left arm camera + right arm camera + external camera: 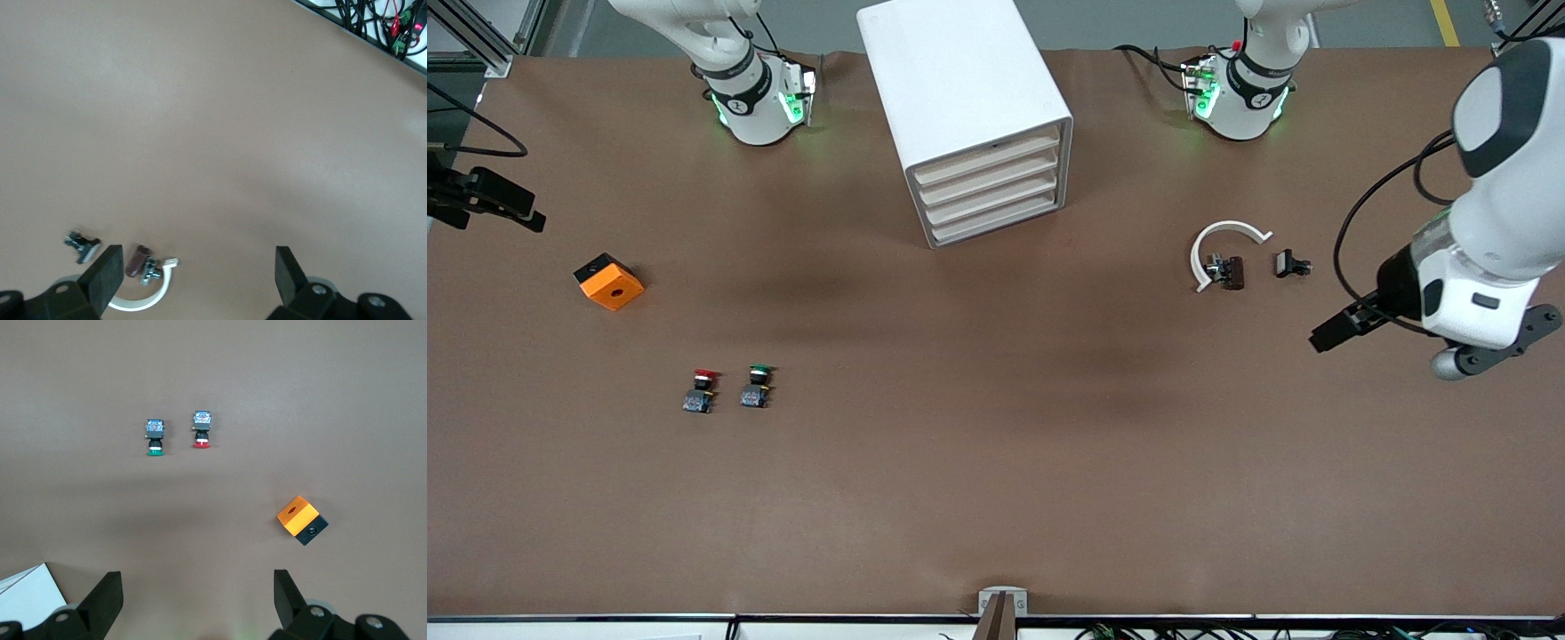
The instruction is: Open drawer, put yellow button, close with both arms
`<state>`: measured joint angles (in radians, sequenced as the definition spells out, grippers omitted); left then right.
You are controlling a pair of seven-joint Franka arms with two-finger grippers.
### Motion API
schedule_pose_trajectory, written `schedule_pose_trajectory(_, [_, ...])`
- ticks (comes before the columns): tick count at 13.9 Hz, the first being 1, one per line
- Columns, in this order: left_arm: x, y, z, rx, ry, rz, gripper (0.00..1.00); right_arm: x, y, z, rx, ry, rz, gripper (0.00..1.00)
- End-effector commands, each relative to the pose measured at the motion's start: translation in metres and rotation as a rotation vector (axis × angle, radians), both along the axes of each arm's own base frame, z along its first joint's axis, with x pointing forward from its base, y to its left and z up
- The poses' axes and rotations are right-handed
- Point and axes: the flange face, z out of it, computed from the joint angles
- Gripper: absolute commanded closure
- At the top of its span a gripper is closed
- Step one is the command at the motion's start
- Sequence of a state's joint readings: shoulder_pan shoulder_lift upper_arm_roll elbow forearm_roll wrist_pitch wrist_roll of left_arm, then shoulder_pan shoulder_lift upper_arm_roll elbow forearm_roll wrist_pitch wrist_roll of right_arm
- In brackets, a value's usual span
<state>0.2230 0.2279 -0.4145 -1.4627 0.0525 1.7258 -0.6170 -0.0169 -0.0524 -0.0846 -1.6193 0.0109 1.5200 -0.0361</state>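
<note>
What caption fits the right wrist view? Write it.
Open right gripper over table, above green button, red button, orange box.

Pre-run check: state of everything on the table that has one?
drawer: shut, like the three below it
red button: lying on table, untouched
green button: lying beside the red button
left gripper: jaws open, empty
right gripper: jaws open, empty
yellow button: not seen
</note>
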Motion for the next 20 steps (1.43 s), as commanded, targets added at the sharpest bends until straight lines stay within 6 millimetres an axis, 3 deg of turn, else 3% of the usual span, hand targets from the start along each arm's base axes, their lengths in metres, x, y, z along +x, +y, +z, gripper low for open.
schedule_pose_trajectory(1, [-0.012,0.027,0.031,0.034,0.010,-0.023,0.00,-0.008,0.000,0.002,0.000,-0.012,-0.008,0.00])
schedule_pose_trajectory(2, [-0.015,0.031,0.031,0.035,0.030,-0.025,0.00,-0.008,0.000,0.002,0.000,-0.012,-0.008,0.00])
schedule_pose_trajectory(4, [-0.029,0.034,0.058,0.052,-0.002,-0.056,0.00,-0.008,0.000,0.002,0.000,-0.012,-0.008,0.00])
schedule_pose_trajectory(7, [-0.047,0.062,0.073,0.087,0.020,-0.158,0.00,-0.008,-0.001,0.002,0.002,-0.012,-0.010,0.00])
schedule_pose_trajectory(12, [-0.079,0.087,0.087,0.093,0.121,-0.368,0.00,-0.008,-0.009,0.000,0.004,-0.009,-0.020,0.00])
schedule_pose_trajectory(13, [-0.086,0.087,0.083,0.090,0.136,-0.369,0.00,-0.008,-0.019,-0.001,0.004,-0.009,-0.033,0.00])
schedule_pose_trajectory(16, [-0.106,0.084,0.082,0.089,0.145,-0.373,0.00,-0.006,-0.018,0.004,-0.007,-0.029,-0.030,0.00])
schedule_pose_trajectory(20, [-0.105,0.075,0.082,0.097,0.115,-0.381,0.00,-0.003,-0.017,0.006,-0.005,-0.054,-0.032,0.00])
